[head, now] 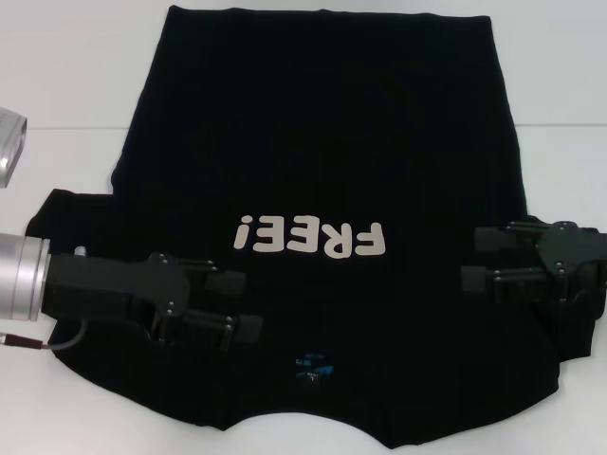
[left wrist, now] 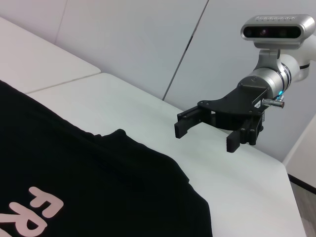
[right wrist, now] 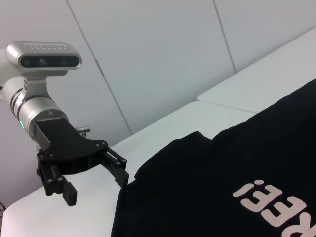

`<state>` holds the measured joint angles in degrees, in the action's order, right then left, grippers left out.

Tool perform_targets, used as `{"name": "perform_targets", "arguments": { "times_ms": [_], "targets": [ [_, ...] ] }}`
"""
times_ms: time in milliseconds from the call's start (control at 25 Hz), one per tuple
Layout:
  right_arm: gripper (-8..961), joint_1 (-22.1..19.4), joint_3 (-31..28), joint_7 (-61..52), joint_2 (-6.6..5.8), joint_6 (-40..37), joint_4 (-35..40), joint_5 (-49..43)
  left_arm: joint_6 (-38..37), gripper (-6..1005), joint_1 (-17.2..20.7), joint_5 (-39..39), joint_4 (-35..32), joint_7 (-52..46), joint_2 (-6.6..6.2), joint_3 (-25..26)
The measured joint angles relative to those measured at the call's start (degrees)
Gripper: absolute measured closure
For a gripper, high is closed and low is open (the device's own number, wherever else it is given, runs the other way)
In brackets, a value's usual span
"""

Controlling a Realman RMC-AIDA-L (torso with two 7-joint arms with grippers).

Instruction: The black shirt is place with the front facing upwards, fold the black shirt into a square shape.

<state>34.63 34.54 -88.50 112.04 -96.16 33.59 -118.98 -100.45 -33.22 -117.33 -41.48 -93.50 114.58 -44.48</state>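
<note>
The white table (head: 560, 66) carries the black shirt (head: 322, 142) spread flat across its middle, "FREE!" lettering (head: 313, 237) upward. At 8 o'clock the left gripper (head: 242, 303) hovers, fingers spread. At 3 o'clock the right gripper (head: 471, 258) hovers, spread too.

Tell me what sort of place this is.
Probably a robot lab or test bench: a bare white table against plain panelled walls, with only the black shirt between the left gripper and right gripper.
</note>
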Motion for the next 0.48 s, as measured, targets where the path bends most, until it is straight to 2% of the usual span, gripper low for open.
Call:
{"name": "perform_targets", "arguments": {
  "times_ms": [480],
  "targets": [
    [34, 0.3, -0.3, 0.0, 0.19, 0.4, -0.1, 0.2, 1.1, 185, 0.0, 0.0, 0.0, -0.8, 0.06, 0.4]
  ]
}}
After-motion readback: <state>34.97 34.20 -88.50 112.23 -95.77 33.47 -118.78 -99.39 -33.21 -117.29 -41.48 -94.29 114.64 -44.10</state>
